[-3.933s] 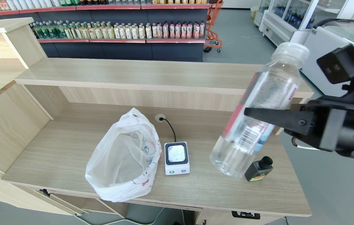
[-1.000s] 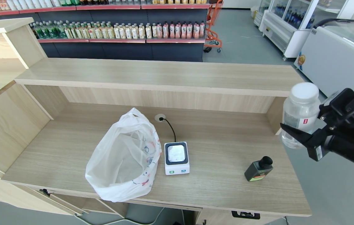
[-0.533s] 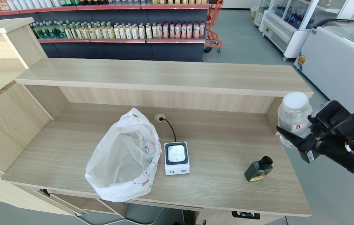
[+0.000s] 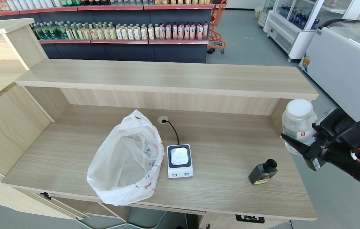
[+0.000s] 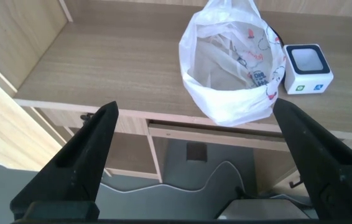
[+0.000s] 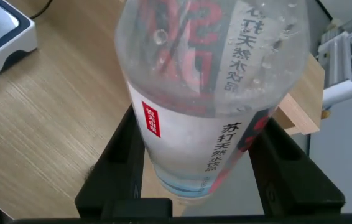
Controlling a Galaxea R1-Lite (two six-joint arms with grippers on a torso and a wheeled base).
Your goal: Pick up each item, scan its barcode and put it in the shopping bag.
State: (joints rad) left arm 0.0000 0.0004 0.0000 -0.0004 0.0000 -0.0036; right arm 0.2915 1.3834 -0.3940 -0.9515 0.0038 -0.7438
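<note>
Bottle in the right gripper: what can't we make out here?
Bottle lower half: head view, behind right gripper.
Bottle ends: right wrist view, cut by edge and gripper.
Small dark bottle label: head view, too small.
Bag bottom: left wrist view, under plastic folds.

The bottle (image 6: 210, 93) bears black Chinese characters and a red tag with white characters.

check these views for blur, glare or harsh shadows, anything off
Head view: even light, faint shadows on the pale wooden counter, pale sheen on the white box scanner. Left wrist view: black left gripper soft-edged up close, white plastic shopping bag sharp. Right wrist view: clear plastic water bottle very close, label legible.
</note>
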